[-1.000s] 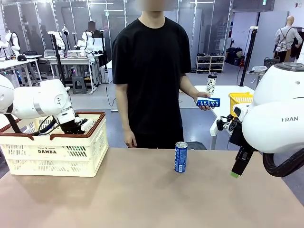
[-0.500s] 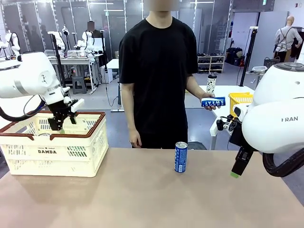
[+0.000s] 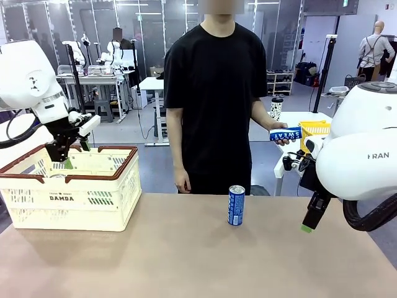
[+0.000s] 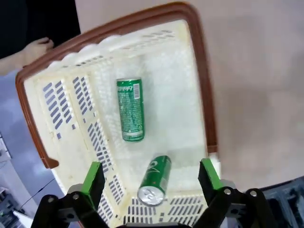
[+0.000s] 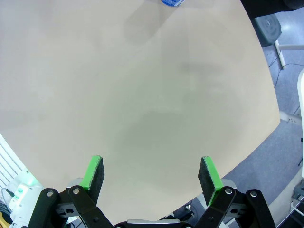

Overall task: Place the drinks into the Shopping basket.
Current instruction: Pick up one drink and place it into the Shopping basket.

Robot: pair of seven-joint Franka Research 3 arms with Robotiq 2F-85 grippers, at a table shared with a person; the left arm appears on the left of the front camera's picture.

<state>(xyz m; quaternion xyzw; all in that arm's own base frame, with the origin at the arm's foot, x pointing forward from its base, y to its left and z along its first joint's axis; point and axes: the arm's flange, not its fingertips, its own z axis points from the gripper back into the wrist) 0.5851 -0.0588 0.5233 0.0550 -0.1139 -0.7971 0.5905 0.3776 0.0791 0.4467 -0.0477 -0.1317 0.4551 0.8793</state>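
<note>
The cream Shopping basket (image 3: 93,202) with a brown rim stands on the table's left. My left gripper (image 3: 65,151) hovers open above it, holding nothing. In the left wrist view, two green drinks (image 4: 130,109) (image 4: 155,179) lie on the floor of the basket (image 4: 199,71), below the open left gripper (image 4: 151,171). A blue drink can (image 3: 236,205) stands upright mid-table. The person holds another blue can (image 3: 285,134) sideways at waist height. My right gripper (image 3: 308,220) hangs open over the table's right side. In the right wrist view it (image 5: 151,171) faces bare tabletop, with the blue can (image 5: 171,2) at the top edge.
Behind the person, a white side table carries a spotted tumbler (image 3: 276,110) and a yellow mesh basket (image 3: 313,130). The person's other hand (image 3: 182,182) hangs near the table's far edge. Bare tan tabletop (image 3: 186,261) lies between the basket and the standing can.
My left gripper has risen out of the basket and swung left. The person has stepped right, still holding the blue can. The right arm has stayed put.
</note>
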